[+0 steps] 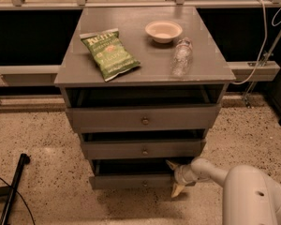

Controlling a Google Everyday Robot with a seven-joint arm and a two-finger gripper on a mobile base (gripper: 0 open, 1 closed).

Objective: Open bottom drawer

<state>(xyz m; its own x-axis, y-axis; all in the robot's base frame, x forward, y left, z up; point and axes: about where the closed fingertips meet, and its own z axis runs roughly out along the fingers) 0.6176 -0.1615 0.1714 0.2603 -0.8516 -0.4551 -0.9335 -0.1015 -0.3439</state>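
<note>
The bottom drawer is the lowest of three in the grey cabinet. It has a flat grey front with a small brass knob. It stands slightly pulled out, with a dark gap above its front. My gripper is at the right end of that front, on a white arm coming in from the lower right. It is open, with one yellowish finger above the front's top edge and the other below it.
The middle drawer and top drawer also stand slightly out. On the cabinet top lie a green chip bag, a white bowl and a plastic bottle. A black pole lies on the speckled floor at the left.
</note>
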